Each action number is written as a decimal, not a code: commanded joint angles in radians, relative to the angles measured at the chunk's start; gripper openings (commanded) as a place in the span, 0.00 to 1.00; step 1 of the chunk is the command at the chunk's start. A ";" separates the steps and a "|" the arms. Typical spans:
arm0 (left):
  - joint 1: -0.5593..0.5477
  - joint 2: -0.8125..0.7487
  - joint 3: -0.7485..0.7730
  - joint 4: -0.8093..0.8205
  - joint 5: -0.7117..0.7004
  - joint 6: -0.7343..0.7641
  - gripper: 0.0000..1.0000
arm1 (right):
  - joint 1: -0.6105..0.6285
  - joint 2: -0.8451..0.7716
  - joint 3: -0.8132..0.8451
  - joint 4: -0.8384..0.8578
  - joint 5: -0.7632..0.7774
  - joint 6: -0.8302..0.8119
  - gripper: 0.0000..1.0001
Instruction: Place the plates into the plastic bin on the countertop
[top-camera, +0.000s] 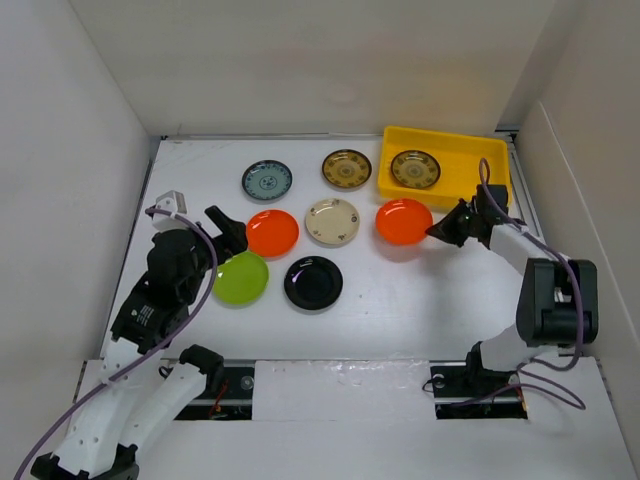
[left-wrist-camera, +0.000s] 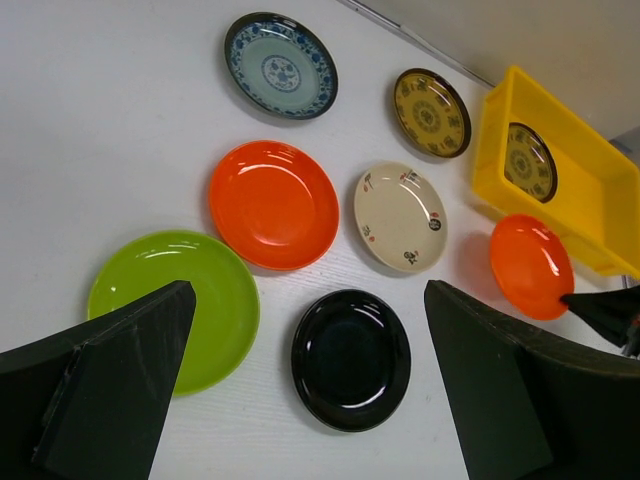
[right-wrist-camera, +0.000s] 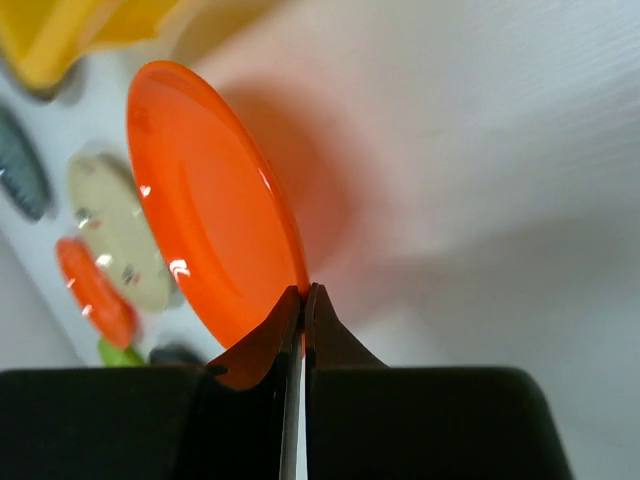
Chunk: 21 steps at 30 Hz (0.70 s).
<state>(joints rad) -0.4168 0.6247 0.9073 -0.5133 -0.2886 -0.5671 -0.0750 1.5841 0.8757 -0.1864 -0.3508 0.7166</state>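
Observation:
The yellow plastic bin stands at the back right of the white countertop, with a gold-brown plate inside. My right gripper is shut on the rim of an orange plate and holds it tilted just in front of the bin; the pinch shows in the right wrist view. My left gripper is open and empty, high up beside the lime green plate. A second orange plate, a cream plate, a teal plate and a second gold-brown plate lie on the countertop.
White walls close in the countertop at the left, back and right. The bin's right half holds nothing. The right arm's base stands at the near right.

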 joint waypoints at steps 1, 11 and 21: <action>0.006 0.012 -0.001 0.025 -0.007 -0.004 1.00 | 0.014 -0.151 0.046 -0.044 -0.129 -0.025 0.00; 0.006 0.032 -0.001 0.025 -0.017 -0.004 1.00 | -0.037 0.038 0.534 -0.206 0.027 0.000 0.00; 0.006 0.063 -0.001 0.025 -0.017 -0.004 1.00 | -0.066 0.444 0.966 -0.226 -0.014 -0.009 0.00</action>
<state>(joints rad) -0.4168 0.6861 0.9073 -0.5129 -0.2928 -0.5671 -0.1455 2.0037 1.7531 -0.3893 -0.3588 0.7292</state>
